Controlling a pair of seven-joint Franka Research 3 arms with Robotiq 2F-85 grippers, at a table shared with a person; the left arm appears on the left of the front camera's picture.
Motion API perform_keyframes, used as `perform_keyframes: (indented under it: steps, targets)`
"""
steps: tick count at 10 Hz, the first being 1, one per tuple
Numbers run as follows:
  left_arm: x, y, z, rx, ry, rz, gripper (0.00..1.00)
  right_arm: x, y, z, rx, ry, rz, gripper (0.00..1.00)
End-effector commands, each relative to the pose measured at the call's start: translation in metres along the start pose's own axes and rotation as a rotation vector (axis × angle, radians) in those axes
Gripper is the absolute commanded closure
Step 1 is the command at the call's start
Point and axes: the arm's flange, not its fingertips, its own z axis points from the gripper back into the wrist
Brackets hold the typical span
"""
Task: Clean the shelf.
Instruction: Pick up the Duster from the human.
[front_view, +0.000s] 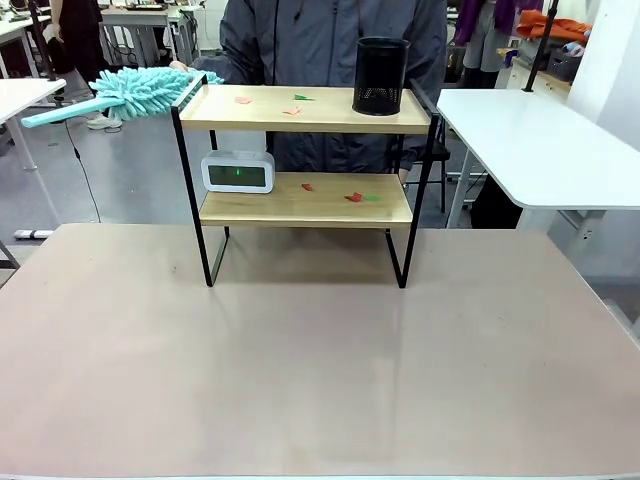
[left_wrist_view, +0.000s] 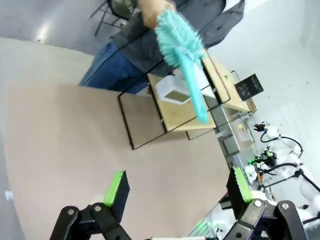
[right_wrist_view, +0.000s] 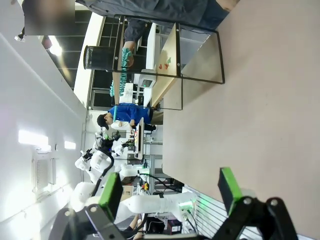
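The shelf (front_view: 262, 208) stands on the table (front_view: 320, 380), at 12 o'clock in the front view. It looks light and stiff on thin black legs, so a hard push might slide or tip it. A black side bar looks best to hold.

A black mesh cup (front_view: 381, 76) stands at the top board's 3 o'clock end; I cannot tell what is inside. A white clock (front_view: 238, 171) sits at the low board's 9 o'clock end. Small paper bits (front_view: 354, 197) lie on both boards. A person (front_view: 300, 40) holds a fluffy duster (front_view: 145, 92) at the top board's 9 o'clock end.

The left fingers (left_wrist_view: 116, 189) are apart and hold nothing. So are the right fingers (right_wrist_view: 111, 192).
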Motion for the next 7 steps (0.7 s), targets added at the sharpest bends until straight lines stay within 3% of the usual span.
perform_keyframes:
  steps: [1,3,4,5,7]
  targets:
    - [0.057,0.013,-0.008,-0.093,0.051,0.041,0.0,0.003,0.001,0.0,0.024,-0.012,0.032,0.0]
    - [0.086,0.007,-0.05,-0.121,0.077,0.064,0.0,0.003,0.001,0.0,0.024,-0.012,0.032,0.0]
    - [0.093,0.007,-0.069,-0.093,0.15,0.172,0.0,0.003,0.001,0.0,0.024,-0.012,0.032,0.0]
    - [0.076,0.005,-0.048,-0.091,0.062,0.027,0.0,0.003,0.001,0.0,0.024,-0.012,0.032,0.0]
    - [0.076,0.005,-0.048,-0.091,0.062,0.027,0.0,0.003,0.001,0.0,0.024,-0.012,0.032,0.0]
